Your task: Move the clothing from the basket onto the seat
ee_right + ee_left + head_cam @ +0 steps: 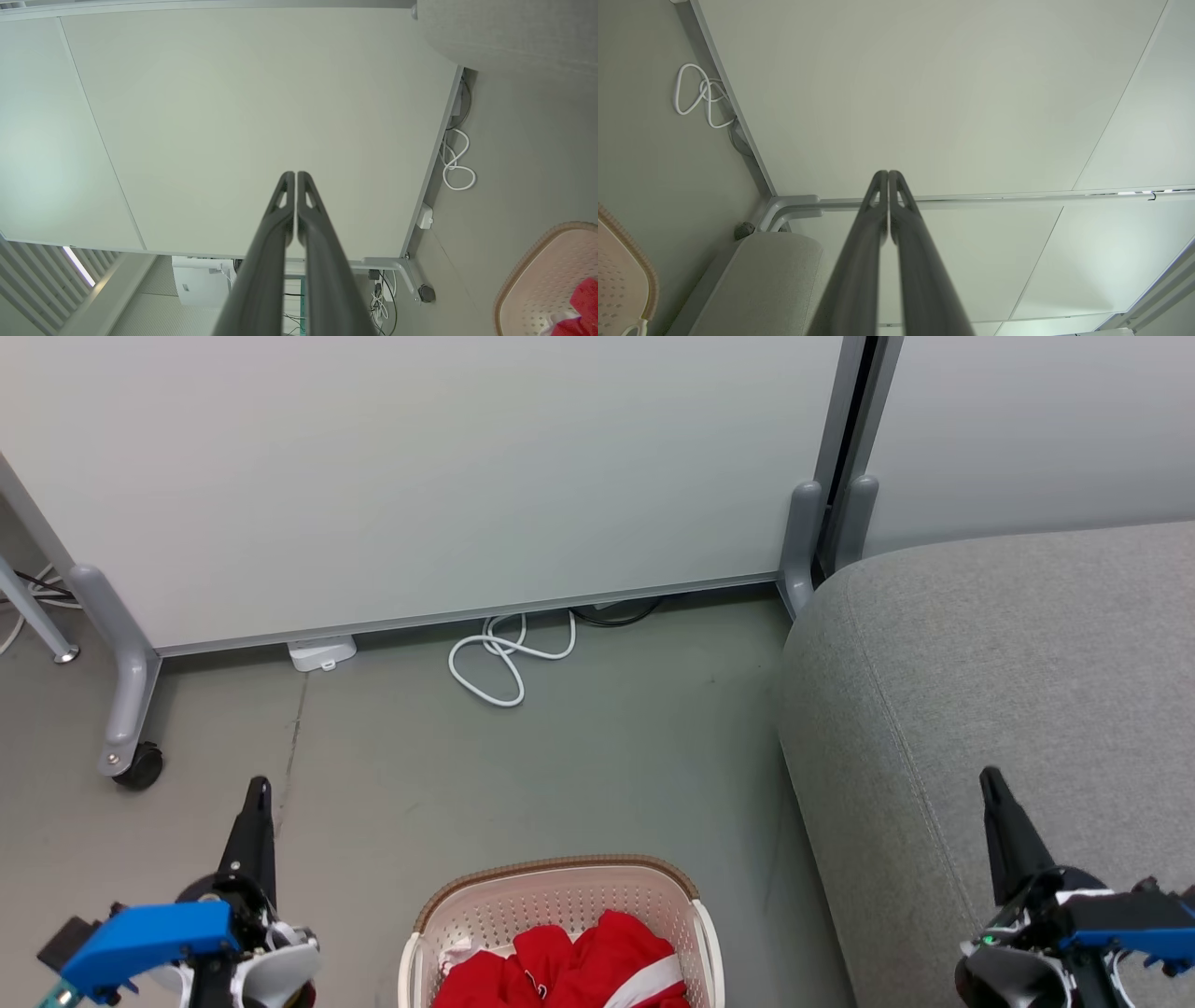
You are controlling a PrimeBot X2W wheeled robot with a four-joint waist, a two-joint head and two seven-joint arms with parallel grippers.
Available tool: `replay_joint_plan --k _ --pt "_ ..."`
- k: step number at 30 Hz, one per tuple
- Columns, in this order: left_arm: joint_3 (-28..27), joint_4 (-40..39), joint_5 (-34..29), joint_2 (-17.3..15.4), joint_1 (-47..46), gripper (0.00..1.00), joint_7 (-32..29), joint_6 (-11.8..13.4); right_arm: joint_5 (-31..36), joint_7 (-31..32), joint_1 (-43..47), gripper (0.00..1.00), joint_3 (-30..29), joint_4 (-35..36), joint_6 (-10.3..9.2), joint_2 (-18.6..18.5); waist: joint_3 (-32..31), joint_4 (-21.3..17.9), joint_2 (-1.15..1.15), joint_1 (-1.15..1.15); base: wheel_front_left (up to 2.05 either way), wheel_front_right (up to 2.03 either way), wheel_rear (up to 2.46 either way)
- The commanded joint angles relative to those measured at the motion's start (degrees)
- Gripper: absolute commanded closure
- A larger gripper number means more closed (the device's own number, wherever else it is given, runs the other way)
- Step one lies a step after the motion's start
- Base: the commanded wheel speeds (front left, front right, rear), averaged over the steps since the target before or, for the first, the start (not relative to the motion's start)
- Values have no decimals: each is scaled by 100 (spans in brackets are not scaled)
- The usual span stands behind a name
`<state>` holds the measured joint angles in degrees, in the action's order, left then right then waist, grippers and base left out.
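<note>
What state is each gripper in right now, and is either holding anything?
Left gripper: closed, holding nothing.
Right gripper: closed, holding nothing.

The oval cream-white perforated plastic basket [541,907] is showing a smooth, faintly glossy wall under a brown woven-look rim. The red cloth garments [597,952] inside are looking soft and matt. The large grey sofa [1027,663] is showing coarse, matt woven fabric with stitched seams.

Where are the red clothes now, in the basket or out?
In. The red clothing sits bunched inside the basket, below its brown rim; no red shows on the grey seat beside it.
</note>
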<state>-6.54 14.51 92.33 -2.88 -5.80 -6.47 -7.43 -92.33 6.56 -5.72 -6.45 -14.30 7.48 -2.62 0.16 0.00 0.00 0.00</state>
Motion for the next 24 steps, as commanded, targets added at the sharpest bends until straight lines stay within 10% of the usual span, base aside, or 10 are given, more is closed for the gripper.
replay_joint_plan --k 1,24 --pt "4 19 -2 2 19 0 7 0 3 -7 20 0 5 -21 -1 5 1 0 0 0 0 0 0" --pt "141 -267 -1327 12 69 0 553 -2 1300 -555 82 0 222 130 -6 12 43 12 0 0 0 0 0"
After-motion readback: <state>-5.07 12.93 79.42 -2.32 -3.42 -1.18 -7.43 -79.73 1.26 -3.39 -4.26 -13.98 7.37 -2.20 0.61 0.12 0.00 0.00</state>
